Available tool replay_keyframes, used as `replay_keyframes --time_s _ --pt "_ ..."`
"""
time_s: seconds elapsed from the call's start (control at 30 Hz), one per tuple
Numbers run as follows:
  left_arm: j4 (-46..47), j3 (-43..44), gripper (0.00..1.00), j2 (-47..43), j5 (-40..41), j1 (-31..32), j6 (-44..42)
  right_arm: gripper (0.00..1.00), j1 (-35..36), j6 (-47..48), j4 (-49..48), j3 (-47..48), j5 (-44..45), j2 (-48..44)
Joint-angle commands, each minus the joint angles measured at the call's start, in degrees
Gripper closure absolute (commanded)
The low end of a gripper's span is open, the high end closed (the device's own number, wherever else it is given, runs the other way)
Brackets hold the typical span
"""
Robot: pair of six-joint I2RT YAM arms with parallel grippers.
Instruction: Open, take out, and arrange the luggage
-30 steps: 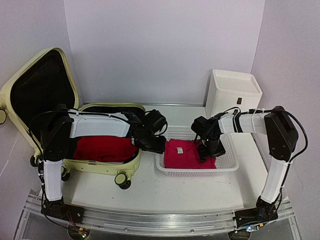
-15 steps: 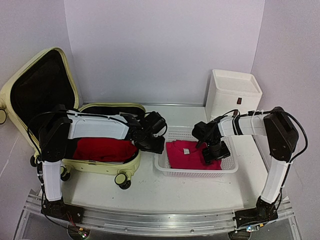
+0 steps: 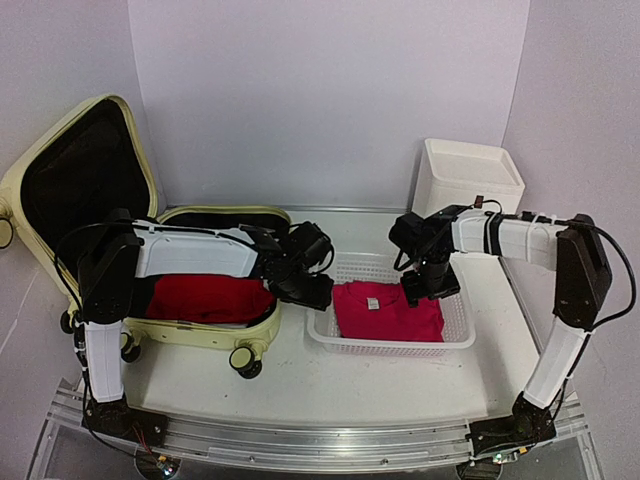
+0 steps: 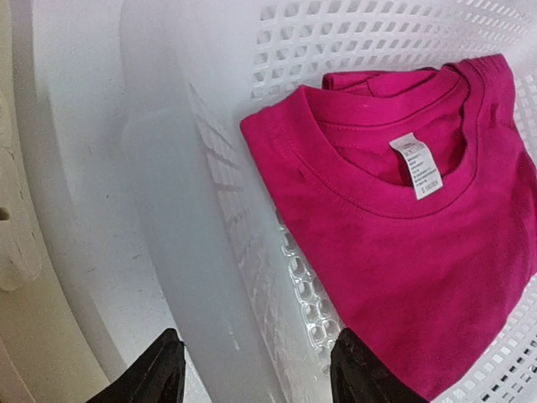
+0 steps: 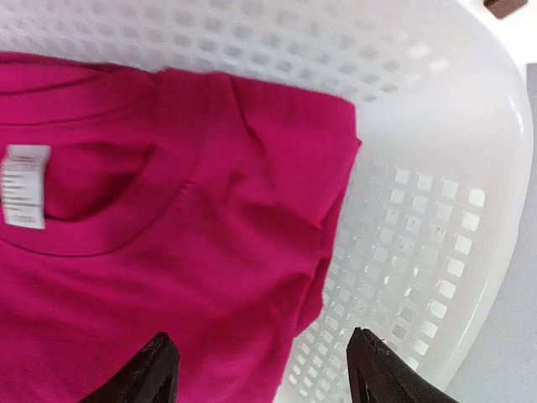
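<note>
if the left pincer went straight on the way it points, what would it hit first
Probably the side wall of the white mesh basket, framed between the tips of the open left pincer; the pink shirt lies just beyond. Depth is unclear.

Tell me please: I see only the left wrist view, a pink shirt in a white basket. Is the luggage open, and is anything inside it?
Observer: Yes. The luggage lies open left of the basket, lid raised; a red garment lies in its lower half.
Operator: Where is the right gripper?
Observer: The right gripper hangs over the right edge of the pink shirt, jaws open, holding nothing.
Operator: What stands behind the basket?
Observer: A white box, at the back right.
</note>
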State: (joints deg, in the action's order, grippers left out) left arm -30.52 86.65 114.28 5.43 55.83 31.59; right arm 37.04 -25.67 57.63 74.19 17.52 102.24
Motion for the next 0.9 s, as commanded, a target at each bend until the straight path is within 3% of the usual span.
replay_keyframes --time_s 0.0,0.3,0.43,0.53,0.67,0.87 --pt "-3.89 3.19 0.36 -5.62 -4.17 -0.84 -3.48 0.28 0.77 1.09 -3.56 3.56 -10.16 -3.81" --pt "-4.74 2.28 0.15 -22.70 -10.74 -2.56 -10.16 0.23 2.62 -0.81 -15.17 0.08 -26.48 -2.90" --pt "-7.17 -2.87 0.07 -31.48 -13.59 -9.61 -10.68 0.21 4.35 -1.89 -17.80 -1.31 -26.61 -4.14" --pt "-10.01 -7.42 0.06 -35.48 -10.62 -14.56 -11.86 0.19 4.36 -1.87 -17.81 -2.78 -25.13 -6.58" --pt "-13.92 -8.10 0.07 -34.32 -5.11 -17.61 -13.27 0.18 4.36 -1.29 -16.87 -3.93 -23.92 -9.20" --pt "-17.85 -0.46 0.15 -21.46 -1.86 -20.12 -9.65 0.17 4.36 -1.23 -15.22 -4.66 -22.84 -11.87"
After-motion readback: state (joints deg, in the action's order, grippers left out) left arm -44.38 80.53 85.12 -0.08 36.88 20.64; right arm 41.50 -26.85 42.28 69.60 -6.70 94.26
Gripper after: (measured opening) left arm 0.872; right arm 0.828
